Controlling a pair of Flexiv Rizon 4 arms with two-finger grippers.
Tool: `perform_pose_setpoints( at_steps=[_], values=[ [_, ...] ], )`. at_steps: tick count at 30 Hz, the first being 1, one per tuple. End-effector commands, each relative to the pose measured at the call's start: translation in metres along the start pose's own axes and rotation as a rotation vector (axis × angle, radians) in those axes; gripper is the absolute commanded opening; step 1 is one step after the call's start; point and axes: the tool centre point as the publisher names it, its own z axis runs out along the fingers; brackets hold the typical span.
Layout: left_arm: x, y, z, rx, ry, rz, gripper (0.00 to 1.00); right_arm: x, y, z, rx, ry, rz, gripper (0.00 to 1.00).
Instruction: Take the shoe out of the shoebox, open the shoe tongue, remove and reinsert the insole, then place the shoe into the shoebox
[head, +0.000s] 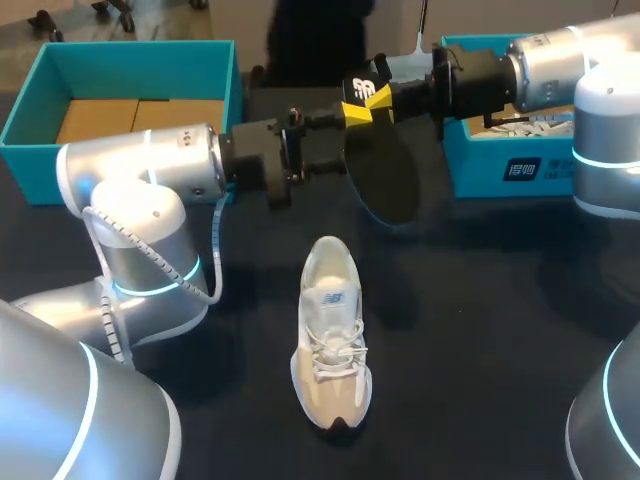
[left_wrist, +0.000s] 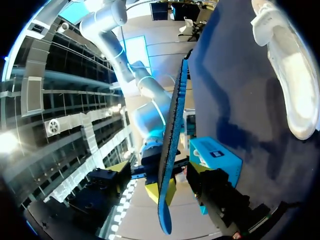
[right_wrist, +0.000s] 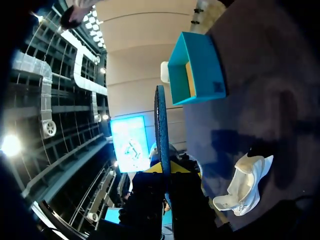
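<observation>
Over table's far middle, pinching insole in right gripper; left gripper spread open alongside | shoe mid-table | step: insole out, reinsertion due | next: left gripper takes it over from right

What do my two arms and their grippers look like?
Both the left arm and the right arm are smooth silver-grey tubes with glowing cyan rings at the joints. A white coiled cable runs along the left arm. Each arm ends in black gripper hardware. The right gripper has bright yellow tips bearing a white mark.
</observation>
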Motion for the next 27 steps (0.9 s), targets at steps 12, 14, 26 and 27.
perform_pose_setpoints(
  at_steps=[12, 14, 26, 27],
  values=[
    [-0.0056, -0.006, -0.0012, -0.001, -0.011, 0.017, 0.28, -0.0001, 0.0001, 0.0004, 0.0, 0.0, 0.0, 0.0],
    [-0.0057, -0.0066, -0.0006, 0.001, -0.011, 0.017, 0.26, -0.0001, 0.0001, 0.0004, 0.0, 0.0, 0.0, 0.0],
    [-0.0047, -0.0061, 0.0033, -0.001, -0.004, 0.022, 0.0, -0.0001, 0.0001, 0.0004, 0.0, 0.0, 0.0, 0.0],
    [-0.0043, -0.0059, 0.0039, -0.001, -0.002, 0.022, 0.0, -0.0001, 0.0001, 0.0004, 0.0, 0.0, 0.0, 0.0]
  ],
)
